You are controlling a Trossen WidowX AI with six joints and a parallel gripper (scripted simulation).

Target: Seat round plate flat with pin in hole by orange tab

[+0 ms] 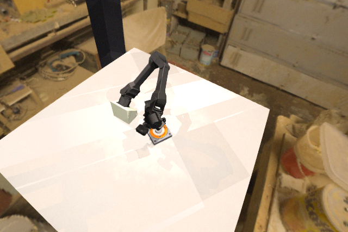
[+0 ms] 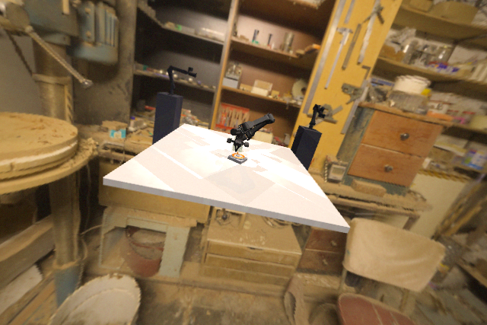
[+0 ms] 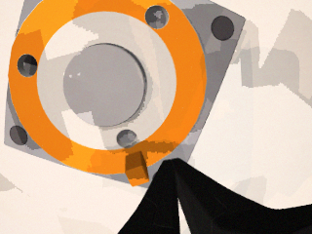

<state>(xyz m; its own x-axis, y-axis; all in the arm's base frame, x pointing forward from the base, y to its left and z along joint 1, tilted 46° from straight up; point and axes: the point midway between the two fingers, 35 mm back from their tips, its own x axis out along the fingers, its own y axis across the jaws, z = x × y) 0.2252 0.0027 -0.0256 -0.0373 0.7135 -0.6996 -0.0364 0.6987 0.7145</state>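
The round plate [image 1: 152, 134] [image 3: 190, 83], an orange ring with a pale centre, sits around the grey post [image 3: 104, 85] on the square grey base [image 2: 237, 160] [image 3: 214, 58]. Its orange tab [image 3: 136, 167] points toward the bottom of the wrist view. The hole [image 3: 127, 138] beside the tab looks grey inside; I cannot tell whether the pin is in it. The plate's tilt is too slight to judge. My gripper [image 3: 172, 166] is shut and empty, its tips just right of the tab in the wrist view. Contact with the plate or tab cannot be made out.
A pale green wedge-shaped block [image 1: 120, 112] stands at the arm's foot, close to the base. A dark pedestal [image 1: 106, 24] [image 2: 167, 116] stands behind the white table [image 1: 112, 184], and another pedestal [image 2: 306, 144] is at the right in the exterior view.
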